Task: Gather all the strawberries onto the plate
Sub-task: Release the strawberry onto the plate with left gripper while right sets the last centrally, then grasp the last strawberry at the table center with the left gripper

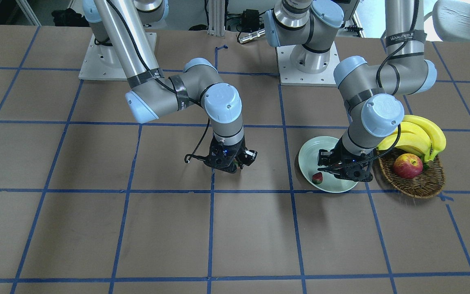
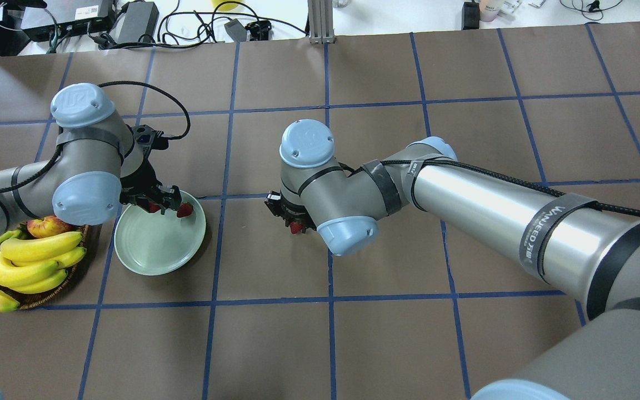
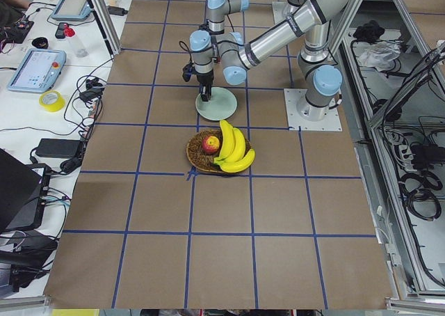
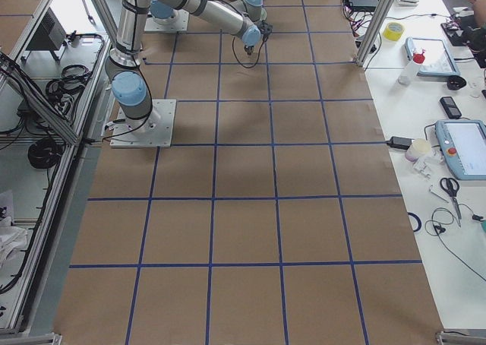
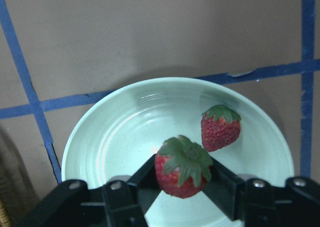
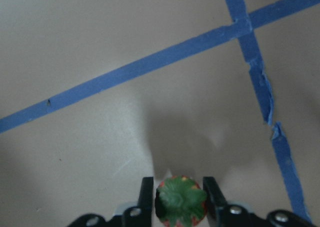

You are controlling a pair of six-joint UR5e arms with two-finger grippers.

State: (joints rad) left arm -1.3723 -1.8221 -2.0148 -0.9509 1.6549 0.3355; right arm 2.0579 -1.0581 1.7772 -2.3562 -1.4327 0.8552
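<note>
The pale green plate (image 5: 100, 137) lies on the brown table, also in the overhead view (image 2: 153, 255) and the front view (image 1: 333, 188). One strawberry (image 5: 220, 128) lies in it, seen too in the overhead view (image 2: 185, 210) and the front view (image 1: 317, 178). My left gripper (image 5: 182, 176) (image 2: 154, 204) is shut on a second strawberry (image 5: 182, 167) and holds it over the plate. My right gripper (image 6: 181, 199) is shut on a third strawberry (image 6: 181, 207), cap up, low over the table at mid-table (image 2: 296, 226).
A brown wicker basket (image 1: 418, 185) with bananas (image 1: 420, 136) and a red-yellow apple (image 1: 407, 165) stands right beside the plate, close to my left wrist. Blue tape lines (image 6: 150, 67) grid the table. Both arm bases are at the table's robot side.
</note>
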